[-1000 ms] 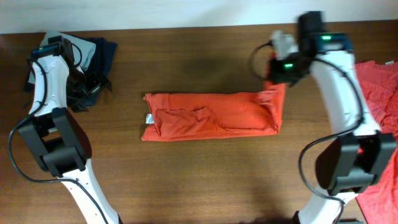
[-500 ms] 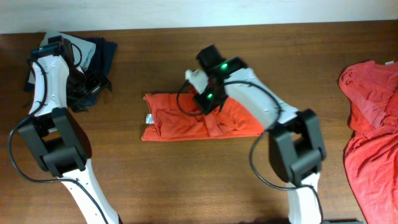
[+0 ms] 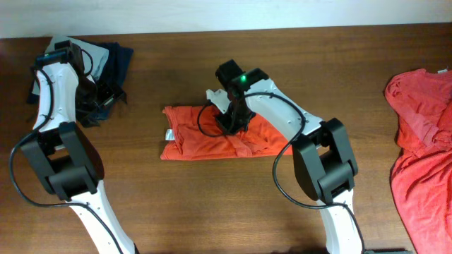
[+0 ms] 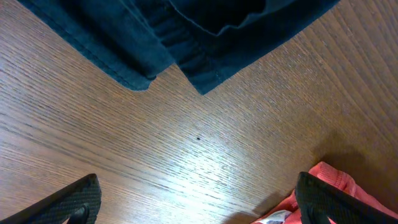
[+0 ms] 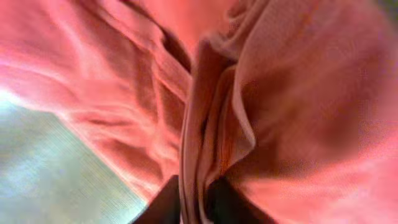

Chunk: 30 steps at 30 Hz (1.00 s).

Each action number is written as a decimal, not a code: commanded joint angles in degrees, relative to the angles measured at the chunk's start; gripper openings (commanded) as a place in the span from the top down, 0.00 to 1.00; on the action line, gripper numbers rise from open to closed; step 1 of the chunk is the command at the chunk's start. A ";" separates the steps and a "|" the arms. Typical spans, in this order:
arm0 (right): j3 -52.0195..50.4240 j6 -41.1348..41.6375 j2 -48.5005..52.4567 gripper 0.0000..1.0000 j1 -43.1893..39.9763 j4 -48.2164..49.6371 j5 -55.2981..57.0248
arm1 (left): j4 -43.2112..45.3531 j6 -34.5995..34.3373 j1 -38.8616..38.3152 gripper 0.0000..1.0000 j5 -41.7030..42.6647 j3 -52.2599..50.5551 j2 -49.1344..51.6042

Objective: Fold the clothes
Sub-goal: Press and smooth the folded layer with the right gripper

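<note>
right gripper [image 3: 232, 121] pinches a shirt [image 3: 191, 141] fold mid-strip, shirt's long axis running left-right under it; left gripper [image 4: 208, 200], fingers apart, sits well off to its left.

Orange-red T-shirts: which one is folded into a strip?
The middle T-shirt, under the right gripper; the other T-shirt lies loose at the right edge.
</note>
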 commanded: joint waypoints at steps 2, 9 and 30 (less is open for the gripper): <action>9.53 0.68 -5.09 0.69 -1.84 -2.78 -1.38 | 0.11 -0.37 0.09 0.01 0.02 0.72 -0.37; 15.74 2.78 -5.81 0.51 -4.85 -10.12 -1.79 | 0.11 -0.37 0.09 0.01 0.02 0.72 -0.37; -11.87 13.55 -5.14 0.91 -4.79 2.49 -13.49 | 0.11 -0.37 0.09 0.01 0.02 0.72 -0.37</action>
